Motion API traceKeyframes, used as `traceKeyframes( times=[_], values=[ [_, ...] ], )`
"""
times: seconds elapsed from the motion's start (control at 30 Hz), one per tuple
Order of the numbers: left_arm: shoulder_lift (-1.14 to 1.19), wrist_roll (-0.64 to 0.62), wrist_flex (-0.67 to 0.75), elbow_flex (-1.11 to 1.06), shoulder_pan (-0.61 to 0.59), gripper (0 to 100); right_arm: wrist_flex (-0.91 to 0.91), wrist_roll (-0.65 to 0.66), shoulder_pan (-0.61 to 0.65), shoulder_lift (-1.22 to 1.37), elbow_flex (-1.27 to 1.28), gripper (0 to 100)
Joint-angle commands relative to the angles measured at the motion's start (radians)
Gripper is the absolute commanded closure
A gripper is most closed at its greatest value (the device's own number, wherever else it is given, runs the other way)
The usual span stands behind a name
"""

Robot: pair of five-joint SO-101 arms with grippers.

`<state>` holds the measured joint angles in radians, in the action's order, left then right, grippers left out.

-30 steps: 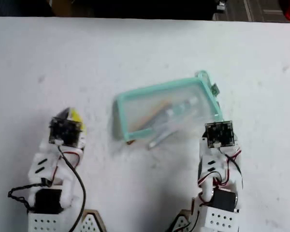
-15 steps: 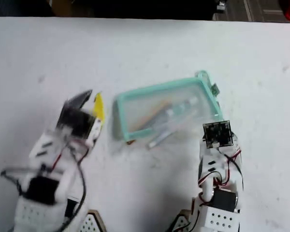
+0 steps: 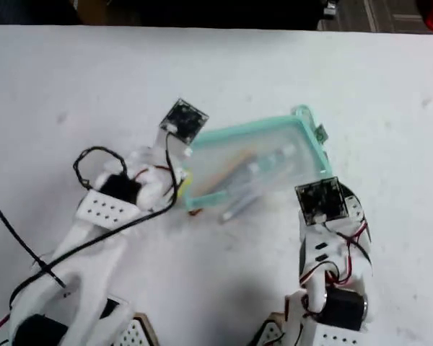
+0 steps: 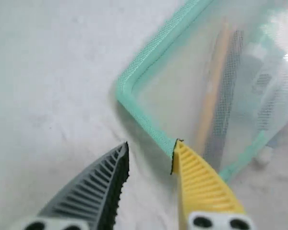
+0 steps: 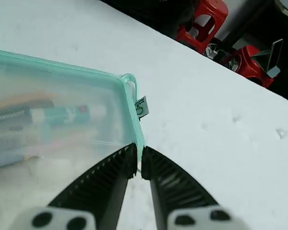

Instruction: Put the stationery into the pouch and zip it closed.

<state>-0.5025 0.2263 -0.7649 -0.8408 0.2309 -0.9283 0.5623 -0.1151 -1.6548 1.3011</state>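
Pouch [image 3: 252, 162] lies on white table [image 3: 94, 72], red stools [image 5: 204, 17] beyond its edge.

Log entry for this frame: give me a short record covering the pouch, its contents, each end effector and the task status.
Pouch: teal-edged mesh pouch, lying flat on the white table
Contents: stationery inside; one pen end pokes past the near edge
Left end effector: open, yellow fingertip touching the pouch's edge near a corner
Right end effector: shut on the pouch's edge, at the near right corner
Status: near side apparently not yet zipped
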Motion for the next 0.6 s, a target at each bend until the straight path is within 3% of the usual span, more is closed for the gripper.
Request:
traceKeyframes(
  times=[0.0, 0.1, 0.33, 0.57],
  values=[
    [-0.016, -0.034, -0.006, 0.069, -0.041, 82, 0.038, 0.006, 0.022, 0.298, -0.198, 98.1],
    [-0.038, -0.068, 0.000, 0.046, -0.045, 82, 0.012, -0.018, 0.021, 0.656, -0.453, 98.1],
    [-0.044, -0.121, 0.021, 0.023, -0.119, 82, -0.010, -0.230, -0.016, 1.411, -0.919, 98.1],
    [-0.042, -0.138, 0.028, 0.015, -0.068, 82, -0.022, -0.269, -0.120, 1.742, -1.163, 98.1]
  ],
)
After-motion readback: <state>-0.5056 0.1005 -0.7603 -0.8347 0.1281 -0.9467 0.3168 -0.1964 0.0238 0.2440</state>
